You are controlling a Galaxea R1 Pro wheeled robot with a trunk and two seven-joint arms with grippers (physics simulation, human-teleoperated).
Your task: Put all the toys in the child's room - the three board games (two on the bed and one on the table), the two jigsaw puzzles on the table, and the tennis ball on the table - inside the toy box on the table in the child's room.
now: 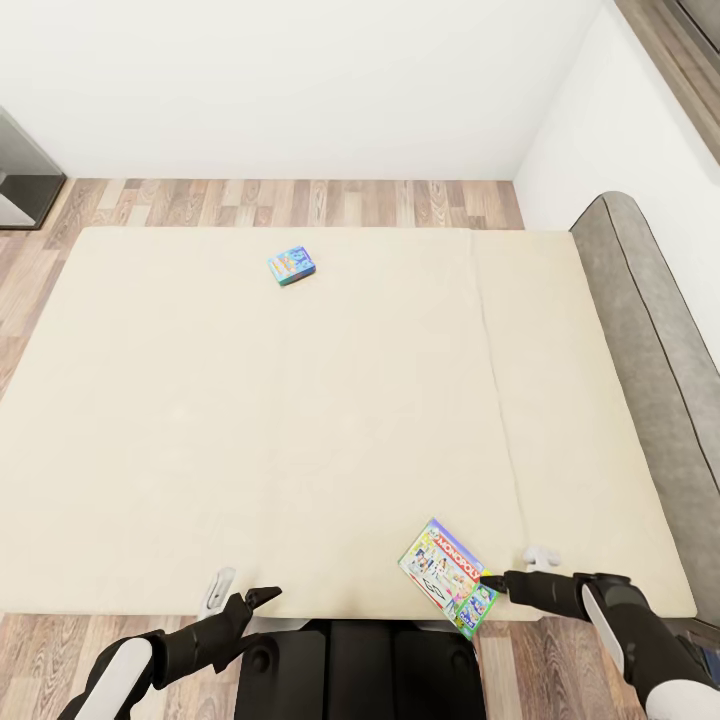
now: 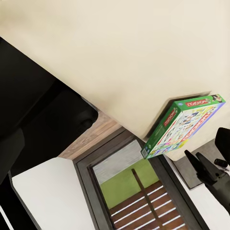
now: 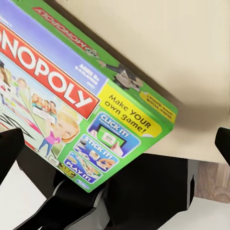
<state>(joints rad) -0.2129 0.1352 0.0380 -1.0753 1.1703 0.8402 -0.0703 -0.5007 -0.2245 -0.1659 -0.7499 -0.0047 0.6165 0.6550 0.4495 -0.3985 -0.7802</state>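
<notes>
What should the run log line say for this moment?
scene: bed | right end effector: open, at Monopoly box near edge | left end effector: open, idle | blue game box: untouched, far side

two board games (image 1: 448, 577) on one bed (image 1: 300, 420), two tools (image 1: 262, 598)

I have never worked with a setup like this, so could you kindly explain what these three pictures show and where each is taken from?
This is a simulated two-armed robot standing at the near edge of a bed. The head view looks down over the beige mattress from the robot's head. The other two pictures come from cameras near each gripper. Two board games lie on the mattress: a small blue box on the far side, and a Monopoly box at the near edge. The right gripper reaches the Monopoly box's edge; its fingers sit open on either side of the box in the right wrist view, with no grasp yet. The left gripper hovers open, holding nothing.
</notes>
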